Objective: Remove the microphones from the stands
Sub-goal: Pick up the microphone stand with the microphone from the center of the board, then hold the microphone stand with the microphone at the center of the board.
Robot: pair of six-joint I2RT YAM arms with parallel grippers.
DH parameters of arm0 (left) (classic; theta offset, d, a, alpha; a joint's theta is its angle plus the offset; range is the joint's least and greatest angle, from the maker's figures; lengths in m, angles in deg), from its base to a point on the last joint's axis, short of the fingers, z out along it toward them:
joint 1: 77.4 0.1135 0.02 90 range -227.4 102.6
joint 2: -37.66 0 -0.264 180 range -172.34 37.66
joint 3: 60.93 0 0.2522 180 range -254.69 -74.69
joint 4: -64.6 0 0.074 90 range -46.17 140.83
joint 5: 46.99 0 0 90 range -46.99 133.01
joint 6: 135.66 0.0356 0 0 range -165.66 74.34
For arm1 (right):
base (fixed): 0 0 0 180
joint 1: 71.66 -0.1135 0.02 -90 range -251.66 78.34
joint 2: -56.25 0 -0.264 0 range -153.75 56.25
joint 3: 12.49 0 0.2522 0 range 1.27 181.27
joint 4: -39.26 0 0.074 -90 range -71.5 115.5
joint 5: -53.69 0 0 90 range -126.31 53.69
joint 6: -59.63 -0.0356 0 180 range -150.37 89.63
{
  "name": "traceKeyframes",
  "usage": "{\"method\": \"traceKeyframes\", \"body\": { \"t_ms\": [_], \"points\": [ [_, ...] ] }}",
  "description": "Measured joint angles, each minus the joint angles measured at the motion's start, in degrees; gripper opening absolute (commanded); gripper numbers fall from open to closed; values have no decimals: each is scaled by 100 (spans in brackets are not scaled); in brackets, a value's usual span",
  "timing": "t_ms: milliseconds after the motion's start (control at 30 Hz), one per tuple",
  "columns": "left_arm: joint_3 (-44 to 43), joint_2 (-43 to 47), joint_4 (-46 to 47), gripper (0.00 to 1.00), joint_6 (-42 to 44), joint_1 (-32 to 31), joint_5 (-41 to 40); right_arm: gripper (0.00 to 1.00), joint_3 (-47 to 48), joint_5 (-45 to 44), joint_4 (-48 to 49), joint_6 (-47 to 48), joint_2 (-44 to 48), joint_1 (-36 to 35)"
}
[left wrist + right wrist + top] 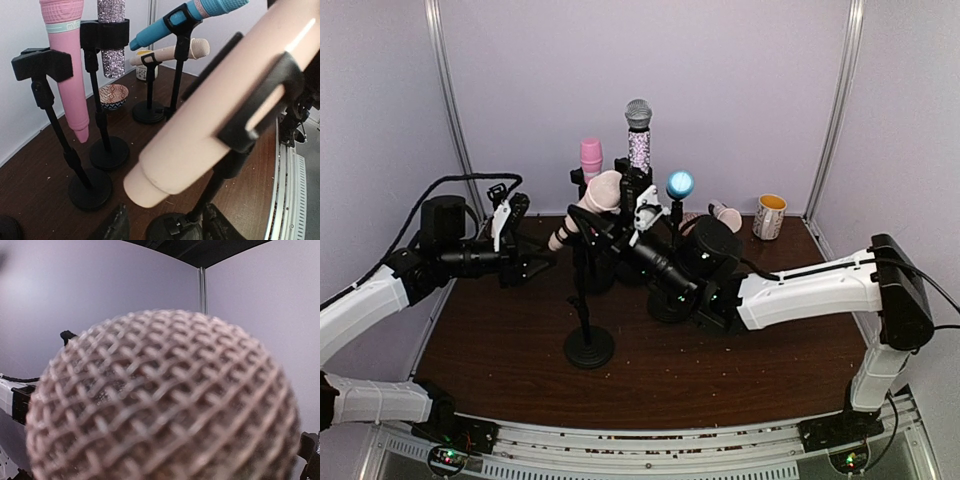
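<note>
A pale pink microphone (pixel 588 208) sits tilted in the clip of a black stand (pixel 589 345) at the front middle, with its mesh head up and to the right. In the left wrist view the microphone (pixel 210 125) is still in its clip, tail end toward the camera. My left gripper (pixel 544 262) is open just left of and below the tail, with its fingertips (pixel 119 226) well above the stand base. My right gripper (pixel 618 208) is at the mesh head (pixel 160 400), which fills the right wrist view and hides the fingers.
Behind stand several more stands holding a pink microphone (pixel 591 155), a glittery one (pixel 638 130), a blue one (pixel 679 184) and a cream one (pixel 725 215). A mug (pixel 769 216) is at the back right. A patterned bowl (pixel 114 95) sits among the stand bases.
</note>
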Motion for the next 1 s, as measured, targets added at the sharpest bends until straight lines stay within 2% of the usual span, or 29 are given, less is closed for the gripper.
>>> {"method": "traceKeyframes", "body": {
  "t_ms": [100,200,333,600,1000],
  "points": [
    [203,332,-22,56,-267,11,61,0,289,-632,-98,275,-192,-162],
    [625,822,81,52,-553,9,157,0,632,-1187,-168,568,-437,-343],
    [796,796,402,48,-962,9,369,0,1134,-1676,-240,887,-798,-533],
    [702,50,1272,45,-1309,-15,651,0,1484,-1895,-240,1167,-1067,-656],
    [520,-461,1786,38,-1056,-271,979,0,1484,-1843,-221,942,-1071,-640]
  ]
}}
